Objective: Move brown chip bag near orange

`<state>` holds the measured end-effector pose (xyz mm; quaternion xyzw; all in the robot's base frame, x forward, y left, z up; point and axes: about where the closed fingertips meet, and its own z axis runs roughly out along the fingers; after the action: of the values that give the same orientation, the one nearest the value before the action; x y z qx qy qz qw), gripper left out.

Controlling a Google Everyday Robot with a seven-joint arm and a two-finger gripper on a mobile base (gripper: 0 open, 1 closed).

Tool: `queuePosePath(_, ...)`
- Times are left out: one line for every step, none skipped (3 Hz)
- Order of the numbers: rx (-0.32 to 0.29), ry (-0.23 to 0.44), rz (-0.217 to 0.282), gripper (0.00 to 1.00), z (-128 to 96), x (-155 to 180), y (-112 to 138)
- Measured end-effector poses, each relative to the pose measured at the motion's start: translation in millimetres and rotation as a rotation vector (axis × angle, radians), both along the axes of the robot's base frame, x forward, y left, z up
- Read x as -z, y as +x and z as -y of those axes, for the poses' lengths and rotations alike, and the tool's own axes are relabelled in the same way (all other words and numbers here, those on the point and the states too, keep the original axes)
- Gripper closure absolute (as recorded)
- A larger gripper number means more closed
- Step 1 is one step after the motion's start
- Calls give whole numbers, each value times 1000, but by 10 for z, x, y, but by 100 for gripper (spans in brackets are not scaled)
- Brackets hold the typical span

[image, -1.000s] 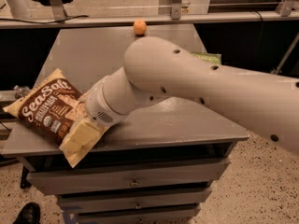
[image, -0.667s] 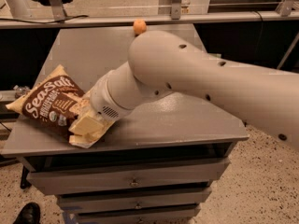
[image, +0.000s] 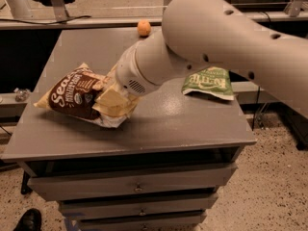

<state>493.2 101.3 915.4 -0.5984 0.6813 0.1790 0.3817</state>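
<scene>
The brown chip bag (image: 72,94) lies tilted on the left part of the grey table (image: 159,126), its white lettering facing up. My gripper (image: 113,103) is at the bag's right end and is shut on it; the thick white arm comes in from the upper right and hides part of the bag. The orange (image: 144,28) sits at the table's far edge, well beyond the bag and apart from it.
A smaller green chip bag (image: 209,82) lies on the right side of the table, partly under the arm. Drawers (image: 139,187) are below the tabletop. A rail and dark gap run behind the table. A shoe (image: 29,220) is on the floor at lower left.
The gripper has moved right and toward the far side, and the brown chip bag has come along with it, away from the table's left front corner.
</scene>
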Motion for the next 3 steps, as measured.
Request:
queuePosePath(0,0,0,100,0,-1,0)
queuePosePath(28,-8,26,100,51,-41,-10)
queuePosePath(119,-28,86,100,349,-207,166)
